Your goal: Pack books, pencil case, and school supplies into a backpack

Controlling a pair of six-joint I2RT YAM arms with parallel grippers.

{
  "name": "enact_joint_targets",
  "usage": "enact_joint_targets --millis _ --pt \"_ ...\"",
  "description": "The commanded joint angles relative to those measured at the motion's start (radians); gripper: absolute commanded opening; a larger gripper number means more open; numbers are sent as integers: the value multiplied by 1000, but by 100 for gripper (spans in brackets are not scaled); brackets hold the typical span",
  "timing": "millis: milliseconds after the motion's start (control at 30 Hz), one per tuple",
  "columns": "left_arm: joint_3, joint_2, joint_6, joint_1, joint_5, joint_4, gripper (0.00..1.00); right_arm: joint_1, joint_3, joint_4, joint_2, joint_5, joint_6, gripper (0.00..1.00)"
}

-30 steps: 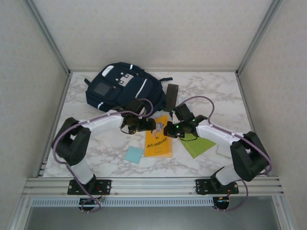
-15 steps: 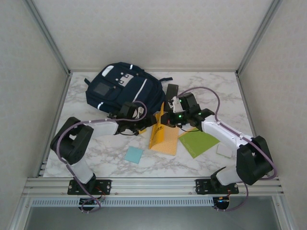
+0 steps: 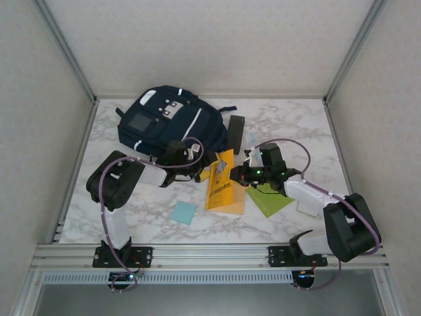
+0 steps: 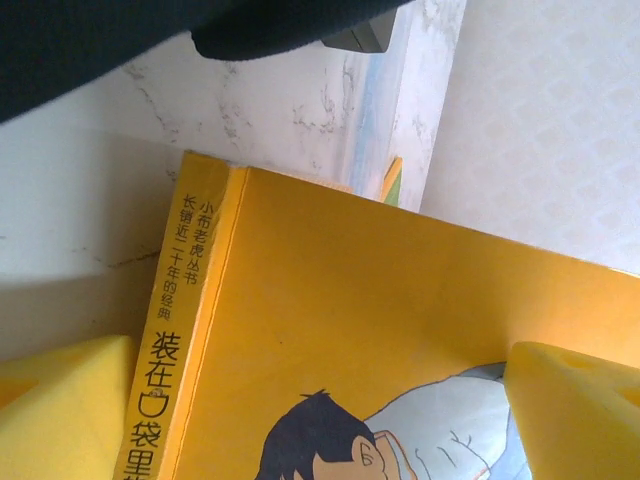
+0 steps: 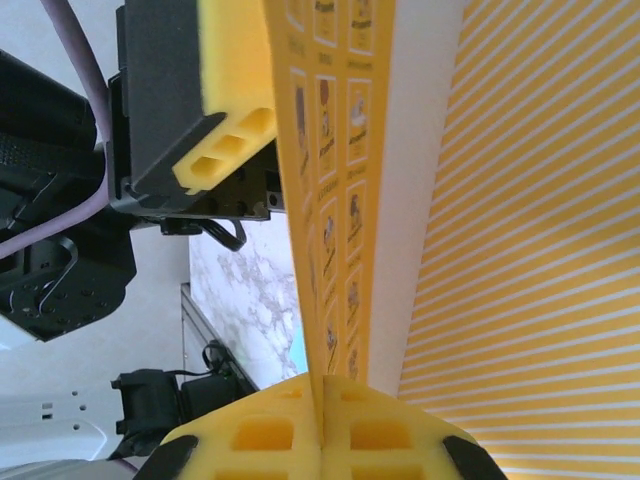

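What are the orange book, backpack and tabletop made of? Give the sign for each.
The orange book: paper, smooth printed cover, thin white pages at its edge. The backpack: navy woven fabric, likely; soft folds, matte. The tabletop: marble look, grey veins; stone or laminate, unclear.

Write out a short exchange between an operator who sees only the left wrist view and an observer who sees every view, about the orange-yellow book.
Operator: The left tool is open, with the orange-yellow book between its pads. Is anything gripping that book?
Observer: Yes. In the right wrist view, the right tool is shut on the edge of its cover.
Operator: There is a sliver of green past the book's far corner. What is it?
Observer: In the top view, it is the lime green book. It lies flat on the table, just right of the orange-yellow one.
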State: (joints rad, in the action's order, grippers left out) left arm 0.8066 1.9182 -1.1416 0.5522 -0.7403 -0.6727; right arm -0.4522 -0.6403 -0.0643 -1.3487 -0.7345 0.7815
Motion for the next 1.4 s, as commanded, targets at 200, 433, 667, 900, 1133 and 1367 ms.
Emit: enact_joint_targets --millis 200,433,667,900,1133,1367 --pt "60 41 62 53 -70 128 87 71 100 96 7 55 -72 0" --pt "101 -2 181 52 -62 329 84 106 104 304 1 233 -126 0" --pt "136 8 216 69 -63 405 79 100 52 322 -110 351 -129 0" --pt "141 -34 264 63 1 507 85 73 -35 327 -166 282 -131 0" --pt "180 -128 238 -10 -3 525 93 73 -259 481 -57 236 -174 0" --pt "279 -214 273 -118 38 683 95 72 -573 564 -142 154 -196 0"
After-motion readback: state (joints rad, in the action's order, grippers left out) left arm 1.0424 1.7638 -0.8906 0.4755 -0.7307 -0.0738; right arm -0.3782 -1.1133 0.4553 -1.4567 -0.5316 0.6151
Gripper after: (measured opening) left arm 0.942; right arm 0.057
